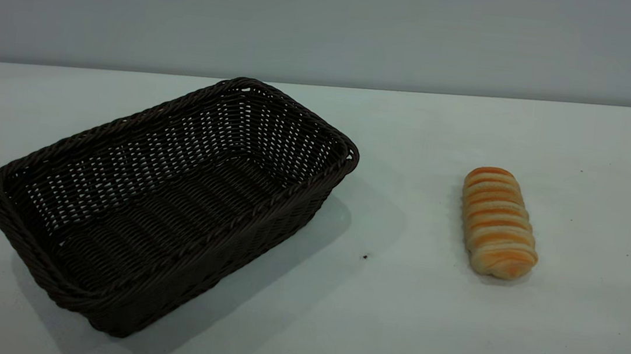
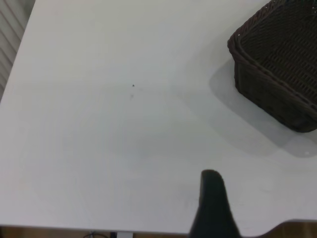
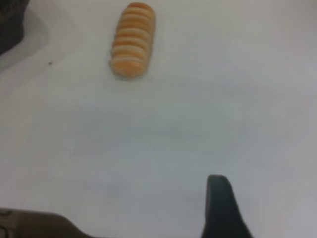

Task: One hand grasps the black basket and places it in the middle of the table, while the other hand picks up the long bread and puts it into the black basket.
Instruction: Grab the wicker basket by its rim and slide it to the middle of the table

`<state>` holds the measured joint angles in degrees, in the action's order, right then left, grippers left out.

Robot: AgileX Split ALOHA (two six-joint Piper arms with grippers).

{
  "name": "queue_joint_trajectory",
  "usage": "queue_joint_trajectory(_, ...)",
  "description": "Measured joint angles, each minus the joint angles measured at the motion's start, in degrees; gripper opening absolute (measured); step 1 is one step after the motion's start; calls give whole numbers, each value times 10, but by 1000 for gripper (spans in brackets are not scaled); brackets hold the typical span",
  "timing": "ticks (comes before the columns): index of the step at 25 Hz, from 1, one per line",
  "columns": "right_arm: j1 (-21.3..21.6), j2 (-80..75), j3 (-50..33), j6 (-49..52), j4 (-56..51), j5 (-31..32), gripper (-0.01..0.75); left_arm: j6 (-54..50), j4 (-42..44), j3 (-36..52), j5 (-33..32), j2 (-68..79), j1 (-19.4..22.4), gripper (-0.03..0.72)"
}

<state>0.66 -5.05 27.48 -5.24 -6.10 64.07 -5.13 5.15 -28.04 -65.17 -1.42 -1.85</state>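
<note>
2 grippers showed only as slivers: 1 dark finger of the left gripper (image 2: 213, 206) at the bottom edge of the left wrist view, and 1 dark finger of the right gripper (image 3: 223, 208) at the bottom edge of the right wrist view. With just 1 finger of each visible, whether either was spread or clenched could not be told; neither held or touched anything. In the exterior view no arm appeared at all, so both probably hung back near the table edge, parked ahead of any reach.

Outward from the left gripper lay bare white table (image 1: 382, 325), then the black basket (image 2: 277, 64) at the upper right of that wrist frame. In the exterior view the black basket (image 1: 166, 202) sat at the left and centre-left, skewed diagonally, empty, its open top up. It looked off-centre, so the move to the middle seemed not yet done.

Outward from the right gripper, the long bread (image 3: 132, 40) lay at the upper left of that wrist frame. In the exterior view the long bread (image 1: 498, 222) rested flat at the right, well apart from the basket, lengthwise toward the camera. That split suited 1 arm per object, each nearest its own target.
</note>
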Motion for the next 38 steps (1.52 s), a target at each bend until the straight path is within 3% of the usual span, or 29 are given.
queue_joint_trajectory(10,0,-1,1,0,-42,-9,440,-4,-10,0,0,0,0,594)
queue_joint_trajectory(13,0,-13,2,0,-51,-66,440,-19,-21,-5,8,1,0,594)
queue_joint_trajectory(18,1,-72,2,0,-59,-199,440,-51,-43,-15,86,41,0,594)
queue_joint_trajectory(23,2,-179,2,0,-65,-292,442,-82,-72,-15,155,152,0,594)
queue_joint_trajectory(30,-7,-296,2,1,-76,-355,444,-116,-119,-15,271,353,0,594)
queue_joint_trajectory(38,-7,-443,2,-4,-82,-368,446,-120,-169,-15,396,591,0,594)
